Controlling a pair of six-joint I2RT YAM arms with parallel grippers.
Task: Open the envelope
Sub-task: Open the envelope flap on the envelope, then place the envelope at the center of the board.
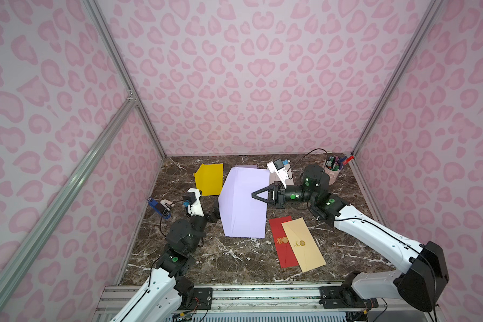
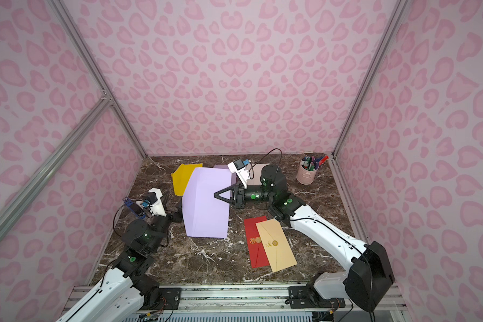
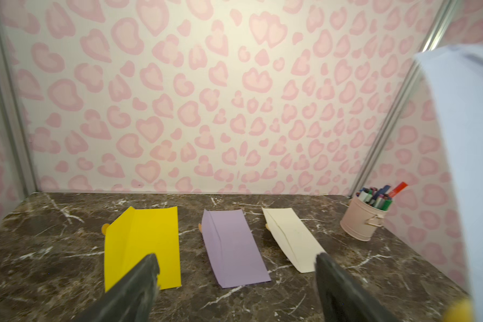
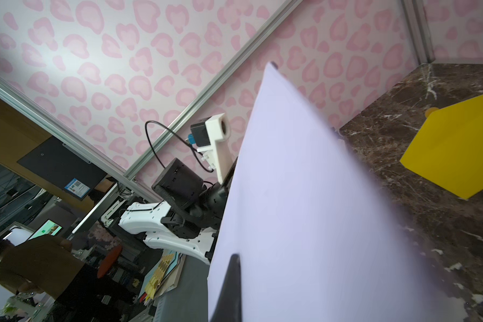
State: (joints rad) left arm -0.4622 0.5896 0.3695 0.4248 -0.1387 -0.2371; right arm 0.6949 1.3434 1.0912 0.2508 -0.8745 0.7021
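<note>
The envelope (image 1: 243, 203) (image 2: 207, 206) is a large lavender one, lifted and tilted above the marble table, with its lower edge well above the tabletop. My right gripper (image 1: 253, 195) (image 2: 215, 195) is shut on the envelope's right side. In the right wrist view one dark finger (image 4: 234, 267) lies against the lavender sheet (image 4: 304, 209), and the other finger is hidden behind it. My left gripper (image 3: 237, 259) is open with nothing between its fingers. It sits at the envelope's left edge, which shows as a pale blur (image 3: 469, 139). In both top views the envelope hides the left fingertips.
A yellow envelope (image 1: 209, 179), a small purple one (image 3: 232, 245) and a cream one (image 3: 290, 237) lie at the back. A red envelope (image 1: 280, 239) and a tan one (image 1: 303, 244) lie at the front right. A pink pen cup (image 1: 331, 170) stands in the back right corner.
</note>
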